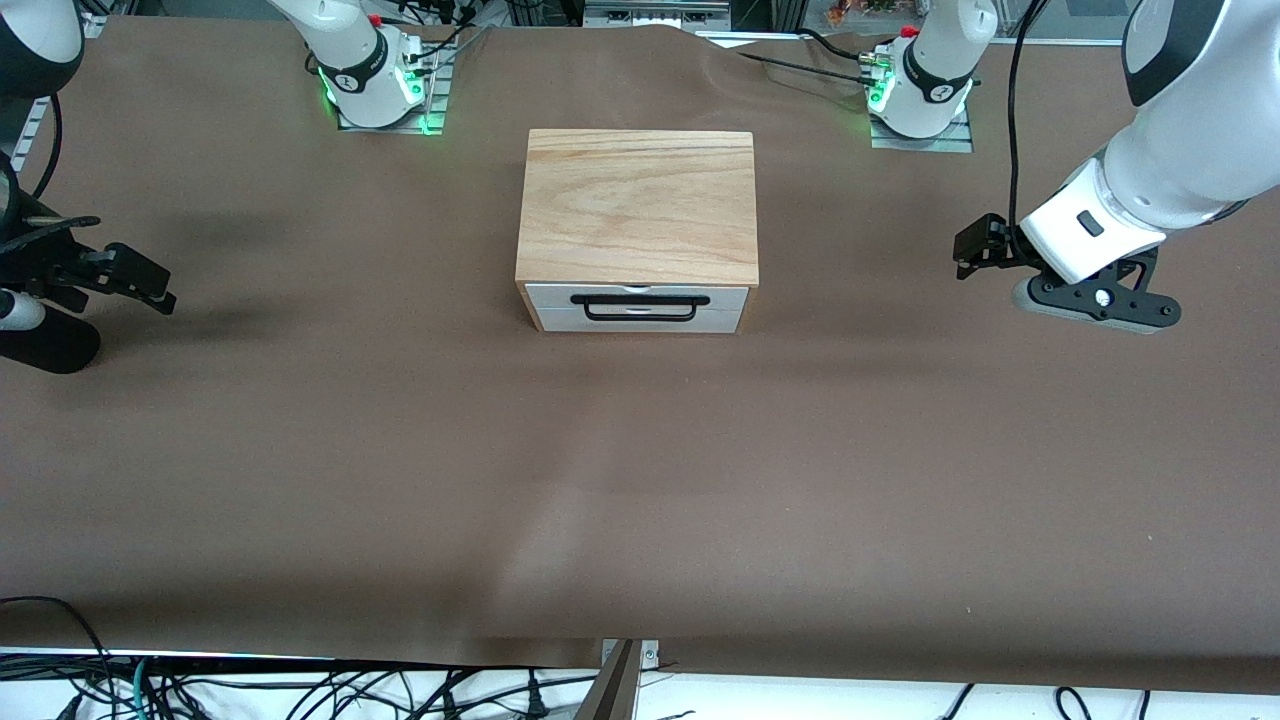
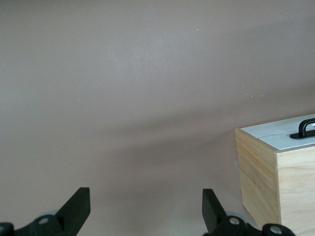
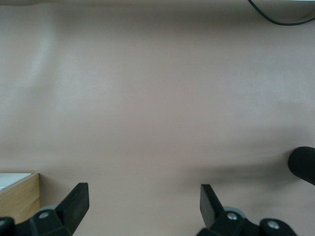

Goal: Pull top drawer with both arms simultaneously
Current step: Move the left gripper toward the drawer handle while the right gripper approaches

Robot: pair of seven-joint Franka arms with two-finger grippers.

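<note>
The top drawer (image 1: 552, 294) is shut, flush in the white front of a light-wood box (image 1: 637, 205) at the table's middle. Its thin black bar handle (image 1: 640, 306) faces the front camera. My left gripper (image 1: 975, 250) hangs open and empty over the bare table toward the left arm's end, well apart from the box. The left wrist view shows its open fingers (image 2: 78, 204), a box corner and the handle's end (image 2: 307, 127). My right gripper (image 1: 140, 280) hangs open and empty over the right arm's end. The right wrist view shows its fingers (image 3: 78, 196) and a box corner (image 3: 19, 199).
Brown cloth (image 1: 640, 480) covers the table. The arm bases (image 1: 375, 75) (image 1: 925, 85) stand along the edge farthest from the front camera. A black cylinder (image 1: 50, 345) lies by the right gripper. Cables (image 1: 300, 690) hang under the edge nearest the front camera.
</note>
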